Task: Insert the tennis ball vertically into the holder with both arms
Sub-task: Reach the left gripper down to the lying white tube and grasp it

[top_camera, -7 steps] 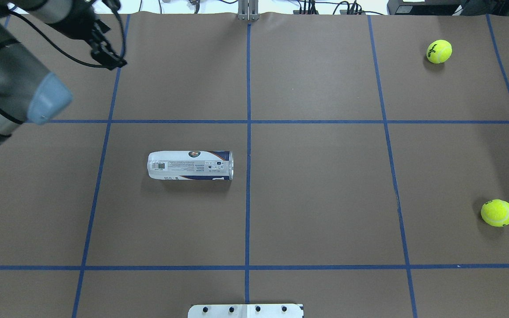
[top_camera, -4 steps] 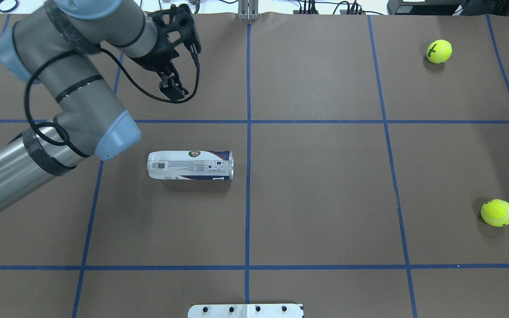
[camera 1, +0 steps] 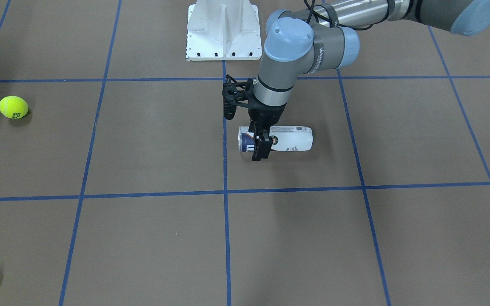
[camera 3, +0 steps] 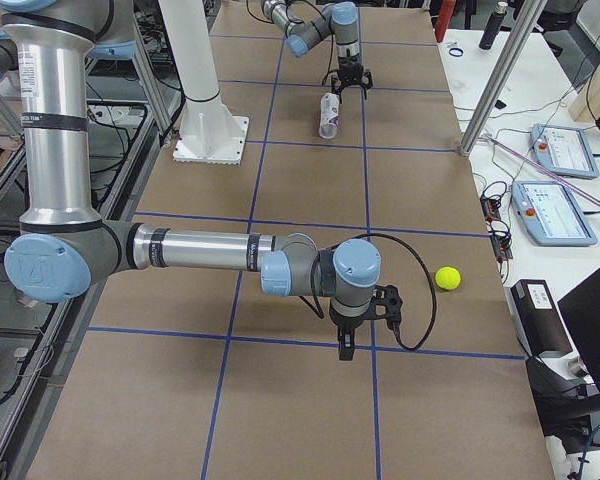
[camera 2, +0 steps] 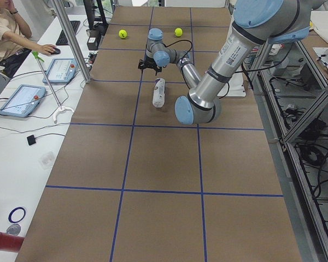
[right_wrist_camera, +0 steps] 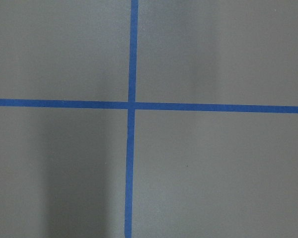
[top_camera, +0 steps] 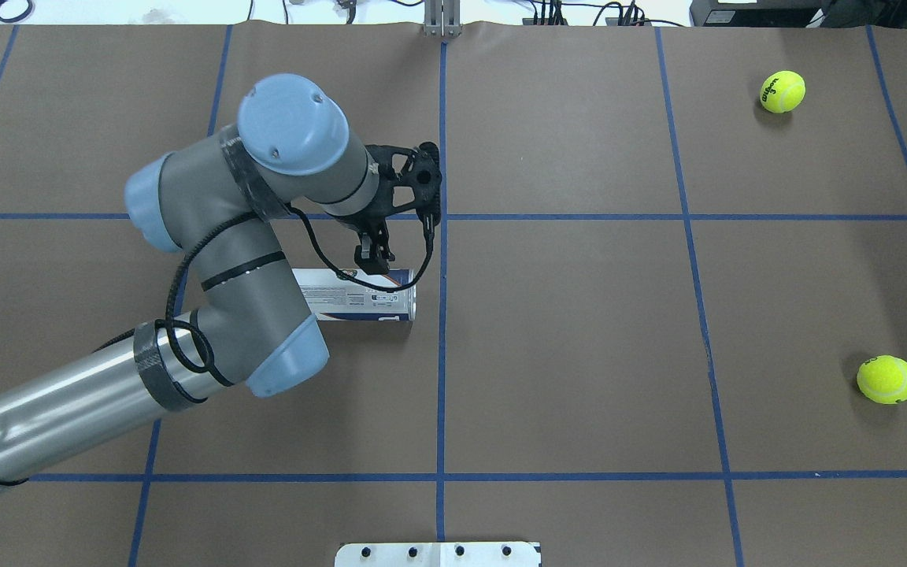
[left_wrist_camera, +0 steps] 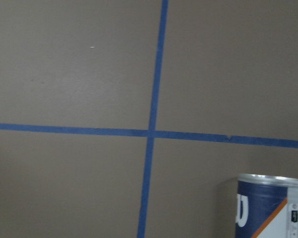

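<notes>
The holder (top_camera: pixel 375 298) lies on its side on the brown table, its open end toward the centre line; it also shows in the front view (camera 1: pixel 292 138) and as a corner (left_wrist_camera: pixel 270 208) of the left wrist view. My left gripper (top_camera: pixel 372 257) hangs just above the holder's open end, pointing down, jaws apart, nothing between them; from the front the left gripper (camera 1: pixel 260 149) overlaps the holder. Two tennis balls (top_camera: pixel 782 91) (top_camera: pixel 886 379) rest far off on the right side. My right gripper (camera 3: pixel 345 348) shows only in the right side view, low over the table near one ball (camera 3: pixel 446 277); I cannot tell whether its jaws are open or closed.
Blue tape lines (top_camera: pixel 442 236) split the table into squares. The white pedestal (camera 1: pixel 223 29) stands at the robot's edge of the table. An operator (camera 2: pixel 11 33) sits at a side desk with tablets beyond the table's far edge.
My left arm has swung in from the table's far left corner toward the centre and now hangs over the holder's open end. The holder and both balls have not moved.
</notes>
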`<state>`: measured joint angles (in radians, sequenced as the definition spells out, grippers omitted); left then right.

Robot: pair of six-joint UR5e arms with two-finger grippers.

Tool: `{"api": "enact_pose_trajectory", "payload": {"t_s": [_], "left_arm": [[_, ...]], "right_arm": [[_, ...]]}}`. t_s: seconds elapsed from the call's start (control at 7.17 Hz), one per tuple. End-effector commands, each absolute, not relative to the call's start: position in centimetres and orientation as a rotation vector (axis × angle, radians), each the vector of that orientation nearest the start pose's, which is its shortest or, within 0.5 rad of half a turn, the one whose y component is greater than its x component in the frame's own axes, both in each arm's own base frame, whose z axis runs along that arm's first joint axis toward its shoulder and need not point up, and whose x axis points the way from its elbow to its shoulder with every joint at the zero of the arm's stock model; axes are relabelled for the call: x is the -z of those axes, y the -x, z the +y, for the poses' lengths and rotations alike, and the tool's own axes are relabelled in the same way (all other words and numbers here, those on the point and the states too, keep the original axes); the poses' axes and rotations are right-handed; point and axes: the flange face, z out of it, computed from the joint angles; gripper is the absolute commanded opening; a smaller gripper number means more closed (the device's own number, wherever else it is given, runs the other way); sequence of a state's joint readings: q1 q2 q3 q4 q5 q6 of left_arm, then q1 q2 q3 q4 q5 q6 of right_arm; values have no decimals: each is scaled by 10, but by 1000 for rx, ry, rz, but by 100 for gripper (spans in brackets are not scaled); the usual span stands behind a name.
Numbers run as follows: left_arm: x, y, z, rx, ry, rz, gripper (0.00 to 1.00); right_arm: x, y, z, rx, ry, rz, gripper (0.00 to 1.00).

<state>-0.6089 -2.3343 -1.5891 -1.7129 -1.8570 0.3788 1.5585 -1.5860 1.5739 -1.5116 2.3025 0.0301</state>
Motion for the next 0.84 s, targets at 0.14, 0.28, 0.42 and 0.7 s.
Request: {"api": "enact_pose_trajectory", "payload": {"t_s": [0.14,0.28,0.42,0.7], "left_arm": [[-182,-553,-466,-1403,-813,559,100],[-185,-555,-466,-1401,-805,559,100],[-188,-559,-465,-1391,-792,563,100],[-198,-569,-462,-1387,-761,568,100]], "right_arm": [[-662,-61,-489,1,-29,-734,100],[-663,-61,-488,0,-27,-734,100],[-662,-61,-489,1,-29,-734,100],[-663,-61,-488,0,-27,-734,100]]}}
